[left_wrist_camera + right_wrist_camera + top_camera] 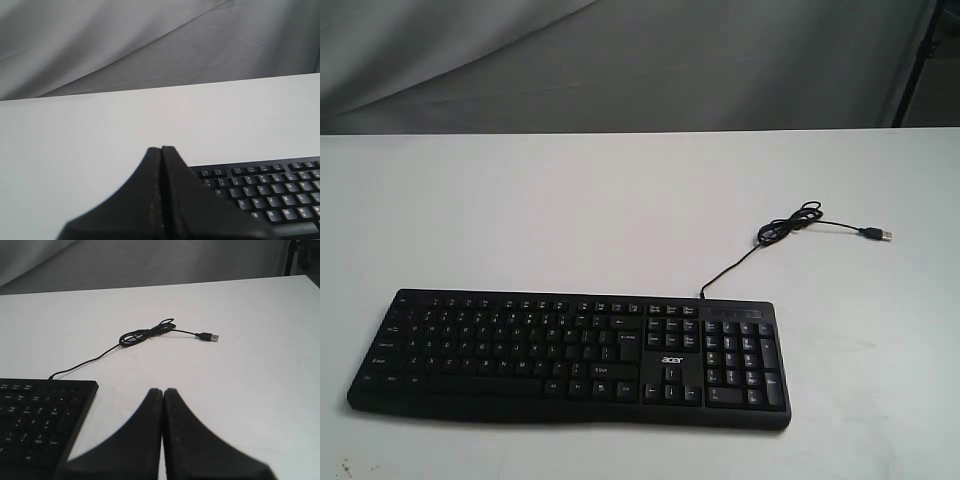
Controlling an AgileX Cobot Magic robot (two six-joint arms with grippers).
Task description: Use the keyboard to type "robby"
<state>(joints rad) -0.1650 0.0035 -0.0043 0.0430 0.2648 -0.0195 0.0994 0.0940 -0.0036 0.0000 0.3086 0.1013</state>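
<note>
Exterior elevated, frontal, wrist views low, sharing keyboard [570, 350]

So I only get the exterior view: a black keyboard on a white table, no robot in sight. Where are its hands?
Observer: The left hand shows in the left wrist view, its two fingers pressed shut with nothing between them.
Operator: Is it on the keys?
Observer: No. A corner of the keyboard shows just past that hand, and no key lies under its tips.
Operator: And the other one?
Observer: The right hand, shut as well, is over bare table beside the keyboard's number-pad end.
</note>
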